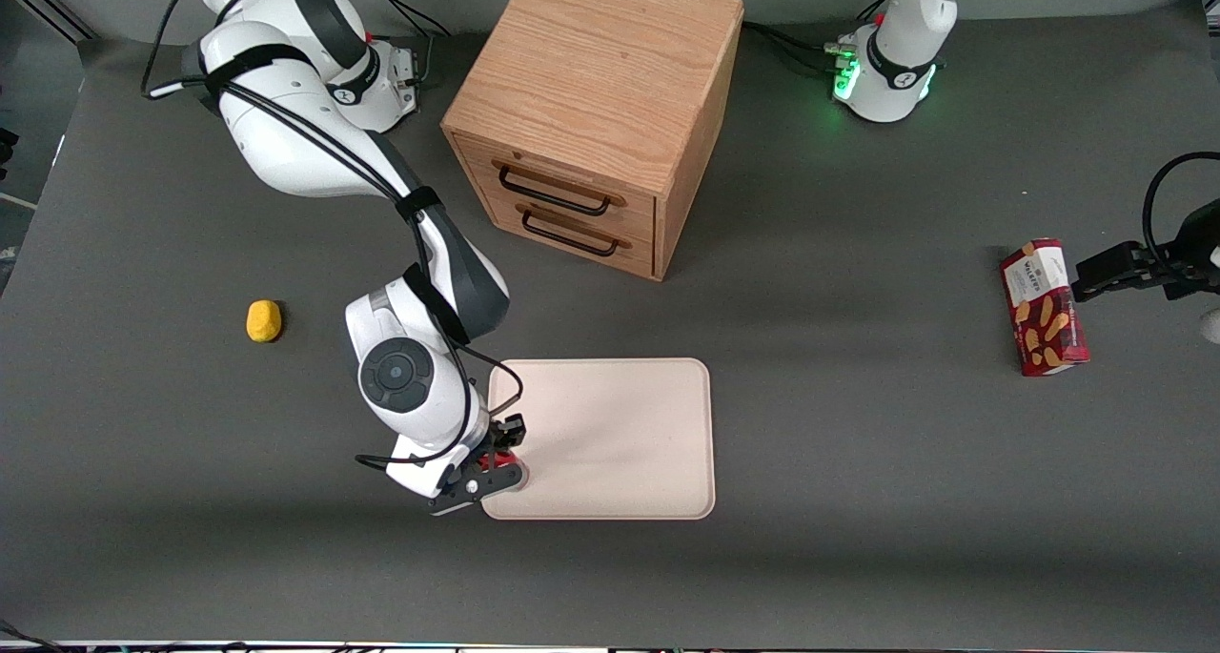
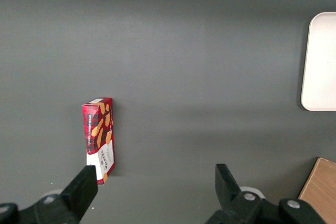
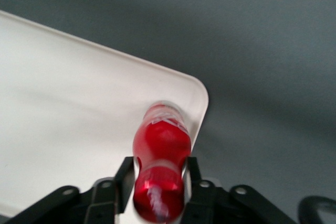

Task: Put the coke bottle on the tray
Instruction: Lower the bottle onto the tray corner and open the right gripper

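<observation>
Front view: a wooden two-drawer cabinet (image 1: 596,110) stands in the upper middle of the frame, its dark handles facing the camera at a slant; a small yellow lump (image 1: 264,320) lies at middle left of the frame, well apart from everything else, and a red biscuit box (image 1: 1043,307) lies at middle right, toward the parked arm's end of the table. None of these stands close to the tray (image 1: 620,438), which sits low in the middle of the frame, nearer the camera than the cabinet. The working arm's white wrist covers the tray's corner at lower left of centre, so only a sliver of red shows there. The gripper (image 1: 491,472) hangs over that corner. In the right wrist view the jaws (image 3: 157,182) are opening around the coke bottle (image 3: 161,150), one black finger (image 3: 124,179) on either side of its red body. The bottle points away from the wrist camera, its end over the tray's rounded corner (image 3: 197,90), just inside the low rim; whether it touches the tray's floor cannot be told. The table (image 1: 858,500) is a plain dark grey mat with soft shadows, and the tray's cream surface is bare apart from the shadow of the arm.
</observation>
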Available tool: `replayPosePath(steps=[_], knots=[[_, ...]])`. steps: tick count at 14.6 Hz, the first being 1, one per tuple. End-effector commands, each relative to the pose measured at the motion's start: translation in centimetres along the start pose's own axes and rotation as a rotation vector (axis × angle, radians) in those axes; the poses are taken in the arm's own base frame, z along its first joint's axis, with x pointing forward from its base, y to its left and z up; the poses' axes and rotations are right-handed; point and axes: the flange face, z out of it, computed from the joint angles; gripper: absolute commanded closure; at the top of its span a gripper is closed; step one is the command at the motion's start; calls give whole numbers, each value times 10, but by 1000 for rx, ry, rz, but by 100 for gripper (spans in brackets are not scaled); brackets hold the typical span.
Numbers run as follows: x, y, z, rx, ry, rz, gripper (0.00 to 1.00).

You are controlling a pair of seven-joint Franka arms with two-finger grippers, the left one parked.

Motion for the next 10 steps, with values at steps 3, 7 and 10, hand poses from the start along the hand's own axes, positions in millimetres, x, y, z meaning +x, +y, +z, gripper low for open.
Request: replayPosePath(steps=[3, 7, 10], knots=[[2, -2, 1, -30, 42, 33, 0], [3, 0, -5, -22, 53, 44, 0], [3, 4, -37, -15, 59, 104, 0]])
